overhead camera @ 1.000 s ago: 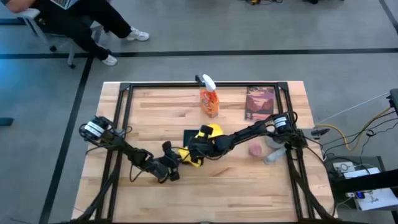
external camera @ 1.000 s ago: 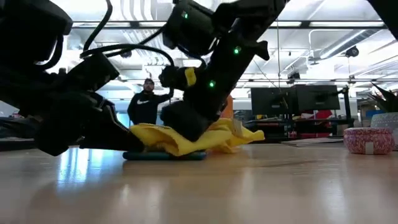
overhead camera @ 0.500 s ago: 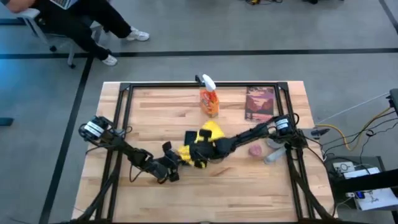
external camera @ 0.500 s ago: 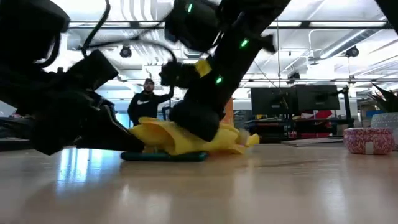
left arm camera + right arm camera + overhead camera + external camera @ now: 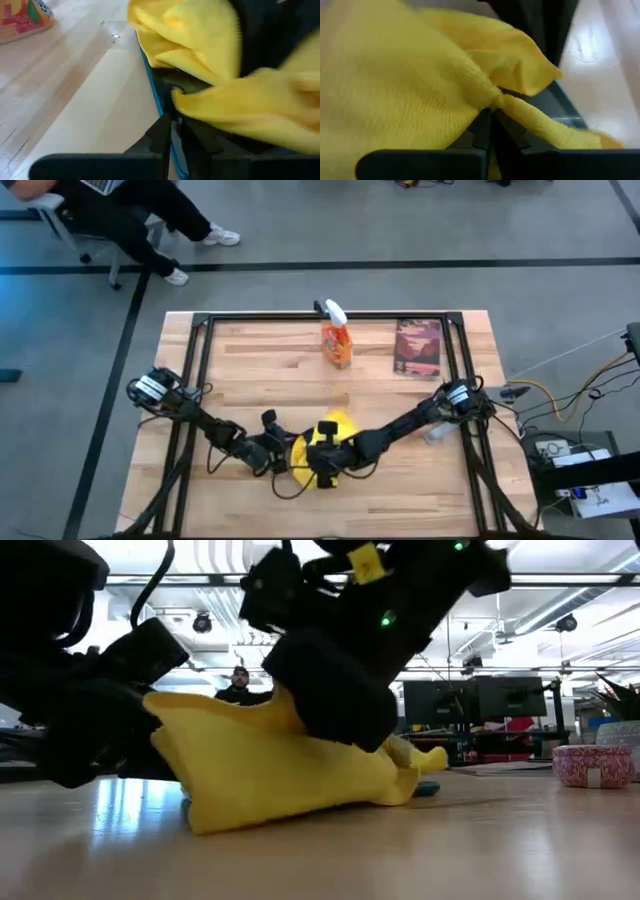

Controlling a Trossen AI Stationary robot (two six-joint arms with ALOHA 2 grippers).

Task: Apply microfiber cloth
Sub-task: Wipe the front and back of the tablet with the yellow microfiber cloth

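Both grippers closed on a yellow cloth and a tablet edge, low centre of the table.

In the high view the microfiber cloth lies crumpled in the lower middle of the frame, and a clear long axis cannot be told there. In the low view it stretches from left to right along the wooden table, and a thin corner points to the right. The right gripper pinches a fold of this cloth tightly between its closed fingers. The left gripper is closed on the blue-rimmed edge of the black tablet under the cloth. At the upper middle of the high view stands an orange spray bottle, with a dark red book to its right. Their writing is too small to read.
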